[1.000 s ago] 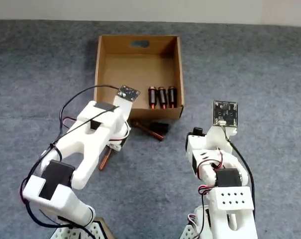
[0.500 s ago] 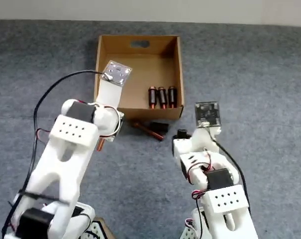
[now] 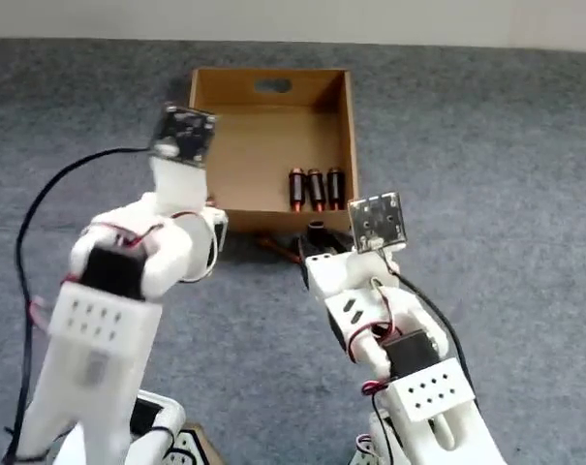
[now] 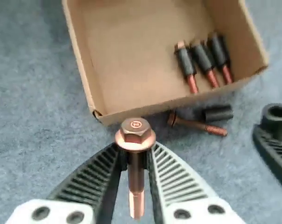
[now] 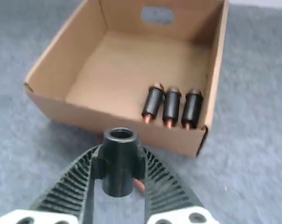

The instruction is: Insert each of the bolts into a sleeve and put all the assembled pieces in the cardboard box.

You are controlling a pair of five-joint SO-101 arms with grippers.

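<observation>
My left gripper (image 4: pixel 134 151) is shut on a copper bolt (image 4: pixel 135 175), with the hex head up between the fingers, hanging over the carpet just in front of the cardboard box (image 4: pixel 131 56). My right gripper (image 5: pixel 118 156) is shut on a black sleeve (image 5: pixel 118 163), held upright with its bore facing up, also in front of the box (image 5: pixel 122 65). That sleeve (image 3: pixel 317 233) sits at the box's front wall (image 3: pixel 273 221). Three assembled pieces (image 3: pixel 316 189) lie side by side in the box's near right corner.
A loose bolt (image 4: pixel 196 125) and a loose black sleeve (image 4: pixel 216 113) lie on the grey carpet against the box's front wall, between the two grippers. The right gripper with its sleeve (image 4: pixel 276 116) appears at the edge of the left wrist view.
The left arm has lifted the bolt almost straight up. The right arm has moved toward the left arm and the box with its sleeve.
</observation>
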